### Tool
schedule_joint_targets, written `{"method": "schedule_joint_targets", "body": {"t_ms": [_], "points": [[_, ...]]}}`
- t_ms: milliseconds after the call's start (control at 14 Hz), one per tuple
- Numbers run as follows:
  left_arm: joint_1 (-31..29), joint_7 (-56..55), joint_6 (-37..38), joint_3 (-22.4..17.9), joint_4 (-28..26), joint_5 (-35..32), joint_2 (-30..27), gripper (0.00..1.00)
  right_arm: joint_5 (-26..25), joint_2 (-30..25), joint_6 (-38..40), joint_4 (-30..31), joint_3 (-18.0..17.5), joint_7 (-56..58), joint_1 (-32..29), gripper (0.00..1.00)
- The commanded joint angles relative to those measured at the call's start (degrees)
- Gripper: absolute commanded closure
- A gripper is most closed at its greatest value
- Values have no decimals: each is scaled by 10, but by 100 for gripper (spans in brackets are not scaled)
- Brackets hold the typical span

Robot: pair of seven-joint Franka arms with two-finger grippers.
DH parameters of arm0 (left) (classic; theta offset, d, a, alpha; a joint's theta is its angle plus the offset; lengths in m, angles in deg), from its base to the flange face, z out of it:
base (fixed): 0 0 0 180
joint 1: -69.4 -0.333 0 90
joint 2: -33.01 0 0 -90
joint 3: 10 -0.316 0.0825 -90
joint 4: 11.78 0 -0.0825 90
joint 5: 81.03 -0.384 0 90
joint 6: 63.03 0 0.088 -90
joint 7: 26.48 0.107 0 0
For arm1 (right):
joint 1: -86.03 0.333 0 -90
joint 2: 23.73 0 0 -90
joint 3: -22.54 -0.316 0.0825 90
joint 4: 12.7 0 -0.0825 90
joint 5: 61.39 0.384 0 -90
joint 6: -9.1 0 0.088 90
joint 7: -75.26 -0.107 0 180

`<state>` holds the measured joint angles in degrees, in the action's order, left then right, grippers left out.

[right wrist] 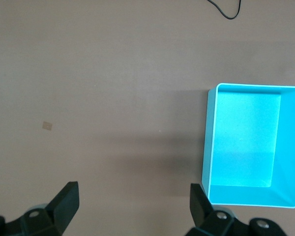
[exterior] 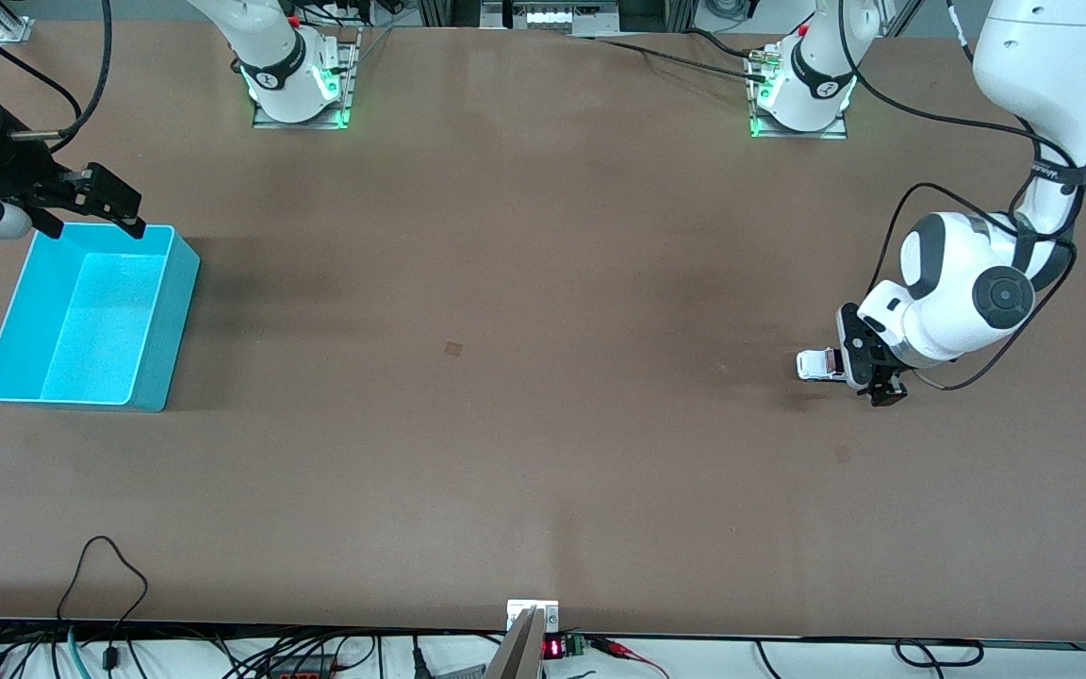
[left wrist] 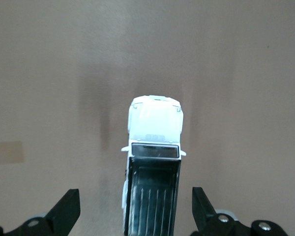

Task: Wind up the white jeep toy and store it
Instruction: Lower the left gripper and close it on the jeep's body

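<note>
Jeep (exterior: 814, 364) on the table (exterior: 543, 377) at the left arm's end, between the spread fingers of the left gripper (exterior: 868, 363), untouched. Right gripper (exterior: 95, 207) spread wide, waiting over the bin (exterior: 166, 311).

Brown tabletop (exterior: 543, 311); black cables (exterior: 109, 566) along camera-side edge.

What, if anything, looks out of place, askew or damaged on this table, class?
Nothing stands out. The white jeep toy sits upright on the table, between the open fingers of the left gripper. The cyan bin stands upright and empty at the right arm's end, with the open right gripper over its rim.
</note>
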<state>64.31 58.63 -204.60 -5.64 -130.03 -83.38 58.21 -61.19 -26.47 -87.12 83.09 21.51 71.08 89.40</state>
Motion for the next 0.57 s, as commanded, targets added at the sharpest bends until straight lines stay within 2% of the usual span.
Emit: {"method": "schedule_joint_targets", "body": {"t_ms": [0, 214, 286, 357, 429, 500], "points": [[-4, 13, -31, 2, -25, -9, -2, 0, 9, 1, 12, -11, 1, 4, 1, 0], [-4, 16, -32, 2, -26, -9, 8, 0, 9, 1, 12, -10, 1, 4, 1, 0], [-4, 22, -31, 3, -26, -9, 7, 7, 9, 1, 12, -10, 1, 4, 1, 0], [-4, 31, -31, 3, -26, -9, 7, 23, 9, 1, 12, -11, 1, 4, 1, 0], [-3, 43, -31, 4, -25, -9, 6, 44, 9, 1, 12, -11, 1, 4, 1, 0], [-3, 51, -31, 4, -23, -9, 6, 59, 9, 1, 12, -11, 1, 4, 1, 0]]}}
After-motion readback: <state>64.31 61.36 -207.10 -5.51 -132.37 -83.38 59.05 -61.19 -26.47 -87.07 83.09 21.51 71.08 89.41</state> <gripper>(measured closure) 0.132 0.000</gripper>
